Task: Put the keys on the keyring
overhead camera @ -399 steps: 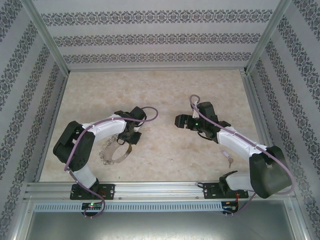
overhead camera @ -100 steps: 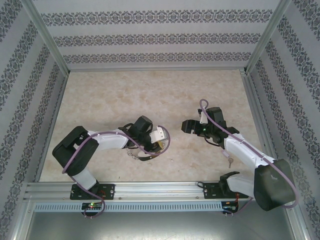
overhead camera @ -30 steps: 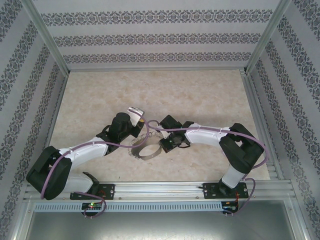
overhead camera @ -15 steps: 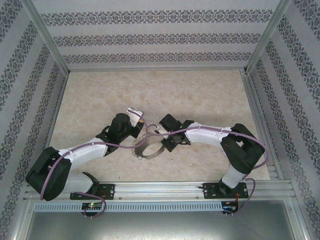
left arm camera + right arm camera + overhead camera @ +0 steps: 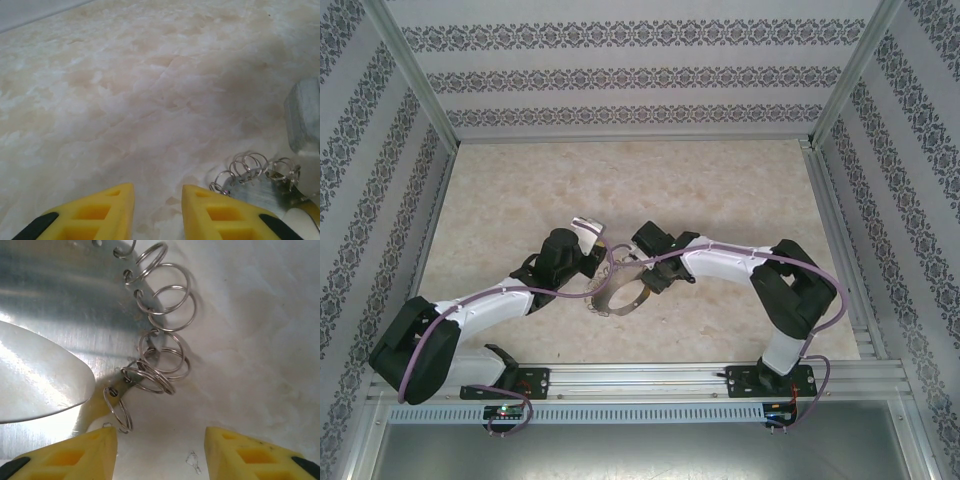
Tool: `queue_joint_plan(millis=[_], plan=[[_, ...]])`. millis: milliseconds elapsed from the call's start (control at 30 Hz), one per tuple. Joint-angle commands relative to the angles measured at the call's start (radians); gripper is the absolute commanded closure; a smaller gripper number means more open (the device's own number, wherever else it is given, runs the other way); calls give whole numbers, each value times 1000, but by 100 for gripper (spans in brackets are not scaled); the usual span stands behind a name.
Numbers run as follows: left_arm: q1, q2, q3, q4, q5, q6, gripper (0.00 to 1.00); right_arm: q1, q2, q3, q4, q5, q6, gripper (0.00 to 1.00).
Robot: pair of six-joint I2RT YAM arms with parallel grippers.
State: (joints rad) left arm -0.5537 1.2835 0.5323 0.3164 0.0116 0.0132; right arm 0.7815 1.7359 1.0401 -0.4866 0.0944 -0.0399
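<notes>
Two arms meet at the middle of the surface point(image 5: 620, 180), heads almost nose to nose over the keyring point(image 5: 620, 304), which lies flat just ahead of the bases. On the left wrist view, the left gripper point(image 5: 157, 202) is held up off the surface with its jaws a little apart and nothing between them; the hoop and its fringe of loops point(image 5: 248, 166) sit just off to one side. On the right wrist view, the right gripper point(image 5: 160, 447) has its jaws wide apart and bare, poised right at the rim where the loops fan out from the grey band. A pale, glossy, rounded shape point(image 5: 35, 385) overlaps that band and I can't tell what it is; a tiny wisp of wire point(image 5: 193, 462) lies on the surface between the tips. I read this as the threading step at the hoop. Whether one of the keys now hangs on a loop, I can't tell. Next I'd want a clean look at that rim, then either a careful pinch on a single loop or a lift away to fetch a key.
</notes>
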Motion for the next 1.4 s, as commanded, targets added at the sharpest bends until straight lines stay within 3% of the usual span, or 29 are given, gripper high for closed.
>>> queue_joint_plan(millis=[0, 233, 633, 967, 1367], plan=[[13, -17, 40, -72, 63, -22, 68, -60, -129, -51, 18, -66, 103, 46], [11, 90, 166, -252, 343, -8, 65, -226, -343, -186, 105, -307, 294, 36], [-28, 398, 387, -436, 750, 43, 64, -306, -368, -294, 165, -345, 479, 34], [-51, 503, 449, -430, 783, 42, 64, -385, -428, -334, 187, -377, 494, 33], [-51, 584, 517, -422, 737, 63, 64, -407, -454, -360, 200, -389, 502, 33]])
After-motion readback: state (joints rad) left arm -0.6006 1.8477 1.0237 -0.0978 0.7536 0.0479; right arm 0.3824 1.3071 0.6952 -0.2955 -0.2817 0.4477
